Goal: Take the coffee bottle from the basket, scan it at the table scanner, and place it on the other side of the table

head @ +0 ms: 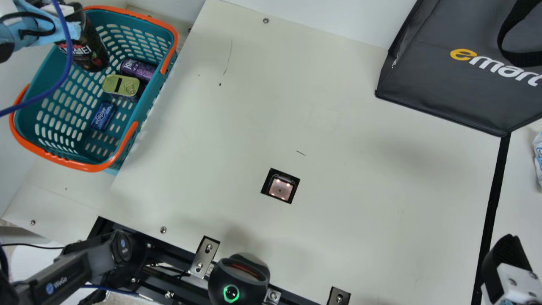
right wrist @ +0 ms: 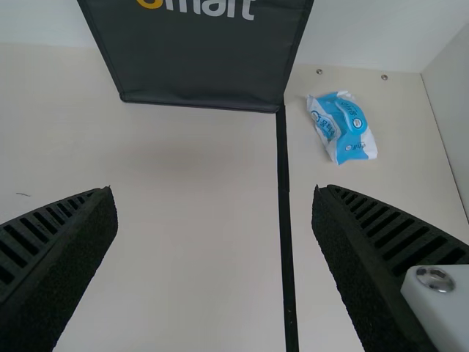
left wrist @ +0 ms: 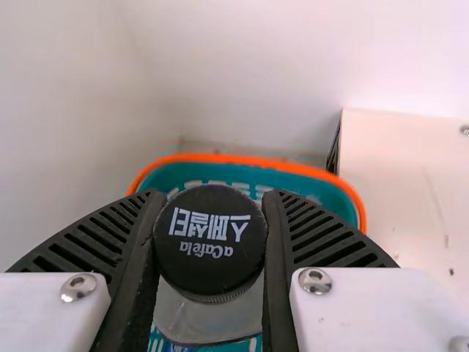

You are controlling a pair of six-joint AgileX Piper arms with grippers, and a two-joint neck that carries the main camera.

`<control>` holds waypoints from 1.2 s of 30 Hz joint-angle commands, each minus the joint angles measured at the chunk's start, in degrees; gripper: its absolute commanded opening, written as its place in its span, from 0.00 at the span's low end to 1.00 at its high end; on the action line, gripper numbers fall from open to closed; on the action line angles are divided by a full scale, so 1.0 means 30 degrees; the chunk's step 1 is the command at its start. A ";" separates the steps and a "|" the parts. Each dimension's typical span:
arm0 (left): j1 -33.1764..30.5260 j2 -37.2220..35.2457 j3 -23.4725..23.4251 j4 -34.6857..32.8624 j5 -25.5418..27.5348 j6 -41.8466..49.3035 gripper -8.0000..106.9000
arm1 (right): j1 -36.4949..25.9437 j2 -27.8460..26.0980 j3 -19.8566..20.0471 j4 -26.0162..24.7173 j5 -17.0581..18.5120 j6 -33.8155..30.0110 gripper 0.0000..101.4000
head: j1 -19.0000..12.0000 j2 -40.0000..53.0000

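Item, one coffee bottle (head: pixel 89 50): dark printed body, black round cap with a finely ridged edge; seen over the far end of the basket (head: pixel 87 168), its clearance from the floor uncertain. Item, left gripper (left wrist: pixel 211 196): ribbed fingers closed on the bottle, one pad to each side of the cap. Item, right gripper (right wrist: pixel 213 191): fingers spread and unladen above the table (head: pixel 360 237). Step in hand, by judgement: lifting the bottle out. Best done straight up until its base clears the rim, then across to the scanner (head: pixel 280 188), a square glowing window in a black frame set into the tabletop; the printed code, of unknown position, should face the glass, with a slow turn if no reading comes. The hold being high, the body may swing if it brushes the wall; a steady, firm pinch suits the ridged, rounded cap. Materials: basket of teal perforated plastic, orange rim and handles, containing a purple cylindrical can (head: pixel 137 70), a yellow-green metal-looking tin (head: pixel 122 84) and a small blue pack (head: pixel 103 115); tabletop flat, cream, lightly scuffed; bag (head: pixel 440 63) of dark sheet material with piped edges and webbing strap.
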 commanded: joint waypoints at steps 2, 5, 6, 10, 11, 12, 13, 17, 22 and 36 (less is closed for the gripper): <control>-0.0797 -0.0653 0.0166 0.0563 -0.0404 -0.0846 0.00 | 0.0000 0.0000 0.0000 0.0000 0.0000 0.0000 0.94 | -0.0582 0.0046; -0.1679 -0.1293 0.0424 0.1252 -0.0724 -0.1782 0.00 | 0.0000 0.0000 0.0000 0.0000 0.0000 0.0000 0.94 | -0.0582 0.0046; -0.1986 -0.1506 0.0530 0.1491 -0.0814 -0.2107 0.00 | 0.0000 0.0000 0.0000 0.0000 0.0000 0.0000 0.94 | -0.0582 0.0046; -0.3360 -0.2329 0.0945 0.2699 -0.1056 -0.3694 0.00 | 0.0000 0.0000 0.0000 0.0000 0.0000 0.0000 0.94 | -0.0582 0.0046; -0.3729 -0.2520 0.1053 0.3037 -0.1092 -0.4142 0.00 | 0.0000 0.0000 0.0000 0.0000 0.0000 0.0000 0.94 | -0.0582 0.0046; -0.4093 -0.2699 0.1144 0.3391 -0.1116 -0.4606 0.00 | 0.0000 0.0000 0.0000 0.0000 0.0000 0.0000 0.94 | -0.0582 0.0046; -0.4479 -0.2875 0.1236 0.3784 -0.1150 -0.5113 0.00 | 0.0000 0.0000 0.0000 0.0000 0.0000 0.0000 0.94 | -0.0582 0.0046; -0.6012 -0.3478 0.1551 0.5255 -0.1188 -0.7128 0.00 | 0.0000 0.0000 0.0000 0.0000 0.0000 0.0000 0.94 | -0.0582 0.0046; -0.7944 -0.3984 0.1815 0.6895 -0.1082 -0.9556 0.00 | 0.0000 0.0000 0.0000 0.0000 0.0000 0.0000 0.94 | -0.0582 0.0046; -1.2408 -0.4311 0.3244 0.9000 -0.1783 -1.4574 0.00 | 0.0000 0.0000 0.0000 0.0000 0.0000 0.0000 0.94 | -0.0582 0.0046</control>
